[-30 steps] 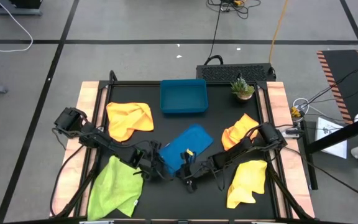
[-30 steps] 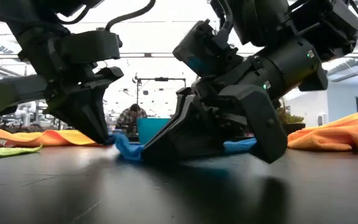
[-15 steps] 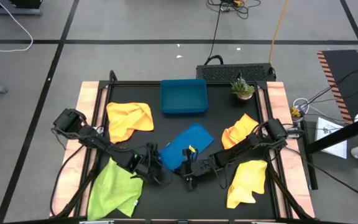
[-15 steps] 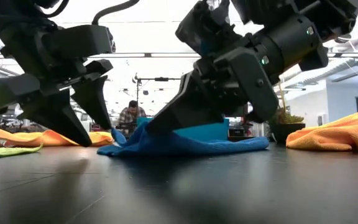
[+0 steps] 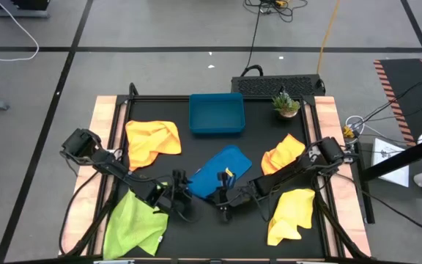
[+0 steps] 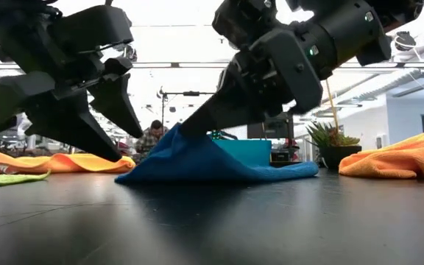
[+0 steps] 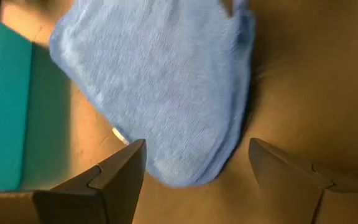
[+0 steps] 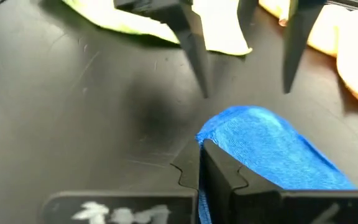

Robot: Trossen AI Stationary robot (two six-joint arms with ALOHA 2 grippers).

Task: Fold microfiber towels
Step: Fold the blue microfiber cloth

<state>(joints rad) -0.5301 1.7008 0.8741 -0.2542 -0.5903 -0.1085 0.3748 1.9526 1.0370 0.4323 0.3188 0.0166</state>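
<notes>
The blue microfiber towel lies mid-table, and its near part is drawn up into a peak. My right gripper is shut on that peak and shows in its own wrist view. My left gripper stands open just left of the towel, above the table. Its fingers stand on either side of the towel's near edge and touch nothing. The left gripper also shows in the low view. My right gripper pinches the blue towel's raised near edge between its two shut fingers; one layer or several, I cannot tell. The fingers slant down from the table's right. The held part stands lifted like a tent, and the rest lies on the table.
A blue tray stands at the far middle, with a potted plant to its right. An orange towel lies far left and a lime green one near left. A second orange towel and a yellow one lie right.
My left gripper has opened, let go of the blue towel and risen a little off the table. My right gripper has gone up with the towel's near edge, lifting it into a peak. The towel's far part has stayed on the table.
</notes>
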